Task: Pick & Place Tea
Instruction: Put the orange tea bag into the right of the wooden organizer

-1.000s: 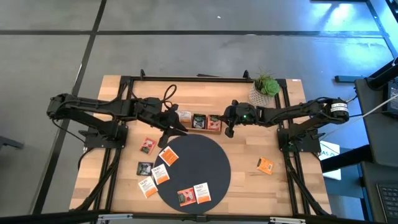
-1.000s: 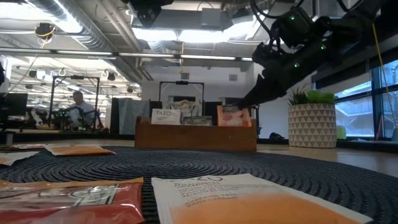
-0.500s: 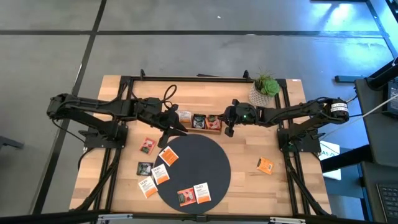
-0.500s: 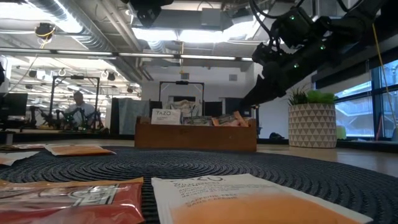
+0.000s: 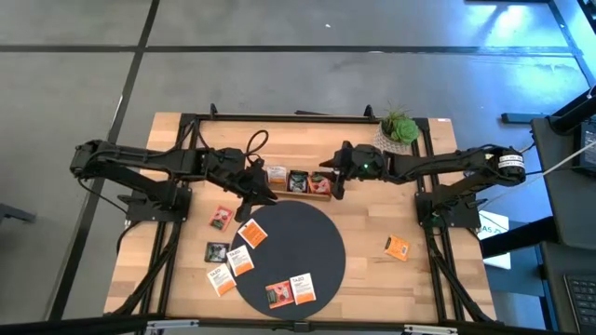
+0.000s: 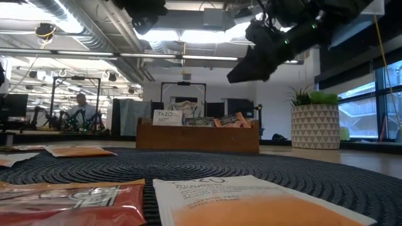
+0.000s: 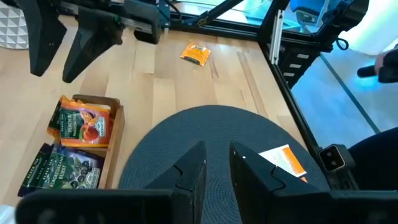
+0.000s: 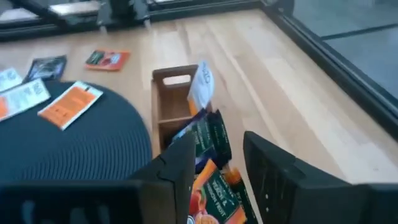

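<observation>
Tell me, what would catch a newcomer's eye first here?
Probably the two dark arms meeting over the wooden tray at the table's far edge, the right gripper open just above its sachet-filled end compartment and the left gripper beside the tray's other end. Next, the dark round mat in the middle, with bright tea sachets scattered over its near-left edge, and the potted plant at the far right.

Lay scattered flat, orange, red, black and white sachets (image 5: 242,261), on and beside the dark round mat (image 5: 317,244); several stood inside the tray (image 5: 300,193) behind that mat.
</observation>
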`<state>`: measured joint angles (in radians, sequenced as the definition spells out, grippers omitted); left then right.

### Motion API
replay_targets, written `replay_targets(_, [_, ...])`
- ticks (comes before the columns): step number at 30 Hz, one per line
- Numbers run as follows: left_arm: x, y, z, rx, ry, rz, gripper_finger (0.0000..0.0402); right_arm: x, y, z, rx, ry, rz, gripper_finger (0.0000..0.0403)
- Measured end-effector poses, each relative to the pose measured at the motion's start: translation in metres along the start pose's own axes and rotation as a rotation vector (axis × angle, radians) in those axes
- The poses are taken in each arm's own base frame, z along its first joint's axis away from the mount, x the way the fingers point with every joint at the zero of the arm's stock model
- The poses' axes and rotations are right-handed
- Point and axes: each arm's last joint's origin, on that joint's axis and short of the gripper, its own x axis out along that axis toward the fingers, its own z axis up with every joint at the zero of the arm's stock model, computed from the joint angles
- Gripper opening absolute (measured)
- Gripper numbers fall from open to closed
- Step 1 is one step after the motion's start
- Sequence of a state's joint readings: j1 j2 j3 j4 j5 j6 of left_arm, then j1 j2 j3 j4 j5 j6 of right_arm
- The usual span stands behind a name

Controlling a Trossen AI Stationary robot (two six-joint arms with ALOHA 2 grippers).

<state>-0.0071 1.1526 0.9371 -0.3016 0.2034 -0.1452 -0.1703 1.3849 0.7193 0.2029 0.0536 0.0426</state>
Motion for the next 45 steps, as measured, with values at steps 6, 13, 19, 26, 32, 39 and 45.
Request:
replay_targets(6, [0.0,0.0,0.0,0.001,-0.001,0.002,0.007,-0.004,-0.003,0.028,-0.029,0.233,-0.016,0.0135])
replay_targets(13, [0.0,0.0,0.0,0.027,-0.003,0.004,0.0066,0.017,-0.006,0.037,-0.141,0.419,0.161,0.0117])
replay_targets(19, [0.0,0.0,0.0,0.027,-0.003,0.005,0.007,0.045,-0.014,0.028,-0.182,0.485,0.164,0.0099])
replay_targets(26, [0.0,-0.001,0.0,0.001,-0.002,0.002,0.0066,0.06,-0.024,0.018,-0.173,0.537,0.152,0.0095])
replay_targets(32, [0.001,-0.005,-0.001,0.01,0.002,-0.013,0.0069,0.06,-0.029,0.016,-0.162,0.56,0.144,0.0094])
replay_targets(39, [0.002,-0.009,-0.001,0.024,-0.005,0.051,0.0067,0.058,-0.03,0.012,-0.155,0.596,0.149,0.0094])
replay_targets(45, [0.002,-0.01,-0.002,0.03,-0.009,0.08,0.0067,0.058,-0.029,0.008,-0.15,0.608,0.155,0.0093])
